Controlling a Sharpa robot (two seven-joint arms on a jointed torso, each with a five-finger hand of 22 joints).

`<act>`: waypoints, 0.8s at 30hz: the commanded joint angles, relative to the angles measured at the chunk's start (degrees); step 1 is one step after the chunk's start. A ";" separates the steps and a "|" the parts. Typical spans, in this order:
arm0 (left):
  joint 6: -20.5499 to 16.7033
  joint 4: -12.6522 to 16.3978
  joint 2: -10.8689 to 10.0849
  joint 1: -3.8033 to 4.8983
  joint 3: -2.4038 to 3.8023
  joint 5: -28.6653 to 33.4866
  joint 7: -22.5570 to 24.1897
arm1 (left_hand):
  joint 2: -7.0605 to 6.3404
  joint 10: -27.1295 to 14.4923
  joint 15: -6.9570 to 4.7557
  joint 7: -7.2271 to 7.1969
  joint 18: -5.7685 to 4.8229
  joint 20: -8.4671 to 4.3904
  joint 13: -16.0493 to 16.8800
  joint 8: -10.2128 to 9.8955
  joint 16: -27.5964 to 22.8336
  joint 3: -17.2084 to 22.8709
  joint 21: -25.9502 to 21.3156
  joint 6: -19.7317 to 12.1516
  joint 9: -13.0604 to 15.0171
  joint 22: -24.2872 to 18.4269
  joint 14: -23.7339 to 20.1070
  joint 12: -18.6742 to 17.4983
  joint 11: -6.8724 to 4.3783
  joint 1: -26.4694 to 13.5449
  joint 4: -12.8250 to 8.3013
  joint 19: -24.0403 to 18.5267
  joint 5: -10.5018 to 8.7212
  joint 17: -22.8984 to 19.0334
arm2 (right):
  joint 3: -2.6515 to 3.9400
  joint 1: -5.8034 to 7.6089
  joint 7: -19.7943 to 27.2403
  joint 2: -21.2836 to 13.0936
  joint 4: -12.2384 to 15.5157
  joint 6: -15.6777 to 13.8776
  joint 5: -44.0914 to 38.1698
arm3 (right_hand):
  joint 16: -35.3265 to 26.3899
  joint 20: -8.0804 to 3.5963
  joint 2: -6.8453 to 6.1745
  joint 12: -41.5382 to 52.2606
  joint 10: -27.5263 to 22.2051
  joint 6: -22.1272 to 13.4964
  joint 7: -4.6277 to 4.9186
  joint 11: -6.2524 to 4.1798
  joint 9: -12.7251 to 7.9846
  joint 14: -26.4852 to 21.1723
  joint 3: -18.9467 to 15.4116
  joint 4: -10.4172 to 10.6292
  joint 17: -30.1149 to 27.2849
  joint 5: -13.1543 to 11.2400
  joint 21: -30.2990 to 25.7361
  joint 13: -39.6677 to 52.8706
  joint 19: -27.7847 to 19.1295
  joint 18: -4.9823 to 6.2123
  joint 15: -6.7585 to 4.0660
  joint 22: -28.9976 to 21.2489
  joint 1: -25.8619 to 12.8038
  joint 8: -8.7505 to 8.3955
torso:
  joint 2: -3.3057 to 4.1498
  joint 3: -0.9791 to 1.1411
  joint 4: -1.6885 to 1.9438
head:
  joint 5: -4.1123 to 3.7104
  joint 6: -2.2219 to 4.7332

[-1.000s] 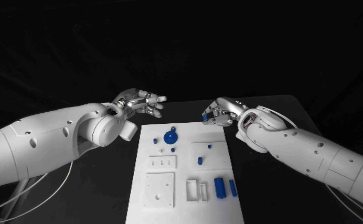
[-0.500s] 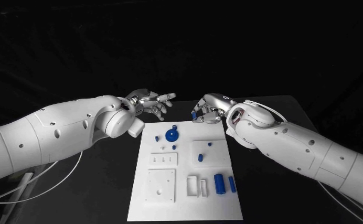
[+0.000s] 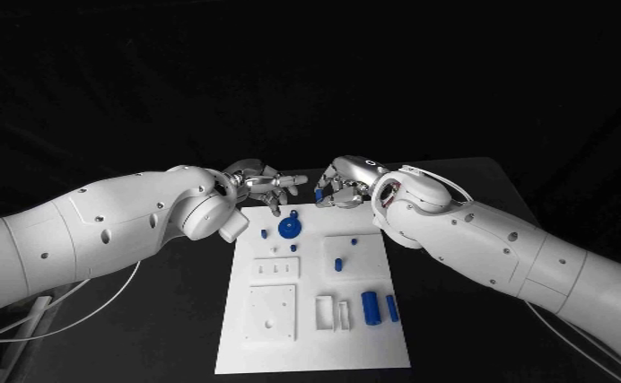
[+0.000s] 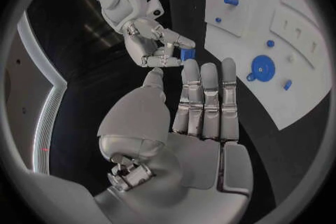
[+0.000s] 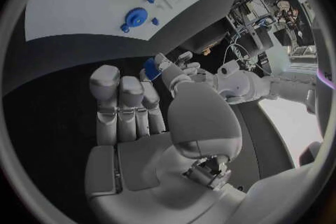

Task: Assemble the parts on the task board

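1. Task board [image 3: 310, 311]: white plate in the middle of the black worktop [image 3: 169, 311], long side running away from the robot. Also seen in the left wrist view [image 4: 294, 39] and right wrist view [image 5: 84, 11].
2. Parts on the board: blue gear [image 3: 289, 227] near the far end w/ a small blue knob touching its rim; small blue pegs just beside it [image 3: 266, 233] and [image 3: 293, 248]; a blue peg standing mid-board [image 3: 339, 265]; two blue cylinders [image 3: 371, 305] lying side by side near the right edge, nearer end. White blocks [image 3: 327, 311] sit just left of the cylinders; a white square plate [image 3: 273, 311] is on the left side.
3. Small blue part [image 3: 325, 191] is off the board, in the air past its far end, pinched in the right robot hand [image 3: 339, 187] fingertips. Left wrist view shows this clearly: blue piece [image 4: 186, 54] between thumb and finger of the right hand [image 4: 157, 45].
4. Left robot hand [image 3: 266, 187] is just beside the right one, fingers extended toward it, holding nothing. Its own wrist view shows the fingers [image 4: 203, 101] straight and side by side, tips near the blue piece; contact can't be told.
5. Both arms crowd the board's far edge; nothing blocks the rest of the board.
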 commanded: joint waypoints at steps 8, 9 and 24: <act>6.20 -0.53 1.23 -0.16 -0.11 -2.39 -4.14 | -0.05 -1.33 0.21 0.13 -0.19 0.33 -0.87 1.87 1.31 0.11 -0.11 -1.36 -3.04 0.55 -1.21 1.35 0.17 0.35 -0.56 -0.71 -0.80 -1.73 | 0.00 0.01 -2.33 1.18 -0.07 1.70 -0.74 | -0.58 -0.43 -0.59 -0.37 -0.35 0.31 -0.14 -0.32 -0.02 -0.13 0.14 0.44 -0.07 1.22 -0.34 -0.16 3.20 -0.77 -0.43 5.07 -0.43 0.17 | 0.06 -0.13 0.21 | -0.38 0.13; 6.23 -0.63 1.30 -0.16 -0.12 -2.37 -4.31 | -0.05 -1.33 0.21 0.13 -0.19 0.33 -0.87 1.87 1.31 0.11 -0.11 -1.36 -3.04 0.55 -1.21 1.35 0.17 0.35 -0.56 -0.71 -0.80 -1.73 | 0.00 0.01 -2.40 1.25 -0.05 1.77 -0.75 | -0.58 -0.43 -0.59 -0.37 -0.35 0.31 -0.14 -0.32 -0.02 -0.13 0.14 0.44 -0.07 1.22 -0.34 -0.16 3.20 -0.77 -0.43 5.07 -0.43 0.17 | 0.07 -0.14 0.21 | -0.38 0.14; 7.09 -2.04 2.41 -0.17 -0.10 -1.37 -6.03 | -0.01 -1.62 0.35 0.22 -0.16 0.46 -1.62 2.71 1.27 -0.14 -0.58 -1.86 -3.87 0.63 -1.49 1.24 0.31 0.04 -0.21 -0.72 -1.13 -2.64 | -0.05 0.02 -3.67 2.02 0.49 3.96 -1.39 | -0.75 -0.45 -0.59 -0.55 -0.49 0.47 -0.21 -0.38 0.00 -0.10 -0.12 0.69 -0.05 1.63 -0.53 -0.28 3.20 -0.78 -0.46 5.04 -0.53 0.16 | 0.22 -0.15 0.40 | -0.21 0.33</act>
